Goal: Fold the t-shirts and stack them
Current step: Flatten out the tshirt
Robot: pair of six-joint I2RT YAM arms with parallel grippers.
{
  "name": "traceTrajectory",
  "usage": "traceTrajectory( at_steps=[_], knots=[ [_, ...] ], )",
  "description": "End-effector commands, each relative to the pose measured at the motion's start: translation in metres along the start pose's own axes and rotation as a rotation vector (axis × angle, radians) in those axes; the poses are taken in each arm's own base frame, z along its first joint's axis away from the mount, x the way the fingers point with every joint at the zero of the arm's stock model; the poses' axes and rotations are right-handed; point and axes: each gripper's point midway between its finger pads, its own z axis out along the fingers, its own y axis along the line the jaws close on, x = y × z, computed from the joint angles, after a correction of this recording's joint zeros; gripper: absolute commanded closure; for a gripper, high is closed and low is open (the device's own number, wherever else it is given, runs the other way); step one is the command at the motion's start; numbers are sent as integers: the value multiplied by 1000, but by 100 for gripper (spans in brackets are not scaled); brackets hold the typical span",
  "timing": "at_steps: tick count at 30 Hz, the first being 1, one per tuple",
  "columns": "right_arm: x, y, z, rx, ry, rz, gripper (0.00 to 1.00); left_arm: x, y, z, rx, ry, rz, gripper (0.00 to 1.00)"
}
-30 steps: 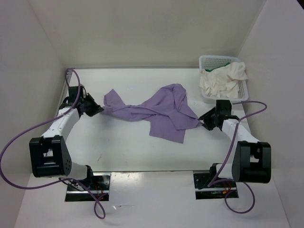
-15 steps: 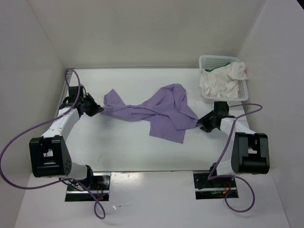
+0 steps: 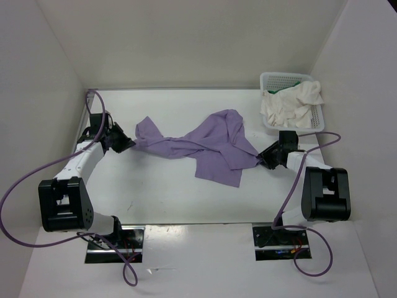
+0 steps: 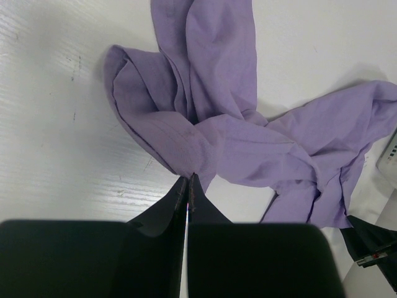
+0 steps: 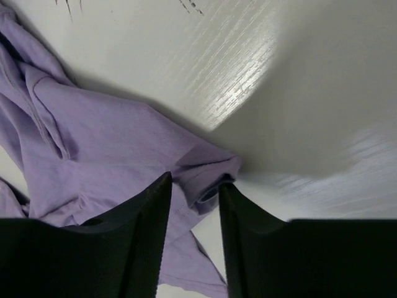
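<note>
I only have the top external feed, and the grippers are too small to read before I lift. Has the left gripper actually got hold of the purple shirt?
Observer: Yes. The left wrist view shows the left gripper shut, pinching a fold of the lavender shirt.
Operator: And the right side?
Observer: In its wrist view the right gripper is open. A hemmed corner of the shirt sits in the gap between its fingers, not clamped.

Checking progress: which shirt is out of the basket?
The lavender shirt, crumpled on the table; the off-white shirt and green shirt lie in the basket.
</note>
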Motion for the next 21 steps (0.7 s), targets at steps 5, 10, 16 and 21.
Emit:
traceTrajectory(
  at_steps=[5,10,16,21],
  knots=[
    [-28,19,-7,-34,-98,-34,70,-3,-8,-2,34,-12,15,100],
    [-26,26,-15,-39,-117,-76,95,-4,-14,-5,48,-21,26,100],
    [-19,110,-92,-144,-216,-292,100,-25,-72,-30,126,-84,129,100],
    [-62,209,-251,-405,-446,-371,100,-110,-151,-113,282,-298,165,100]
  ],
)
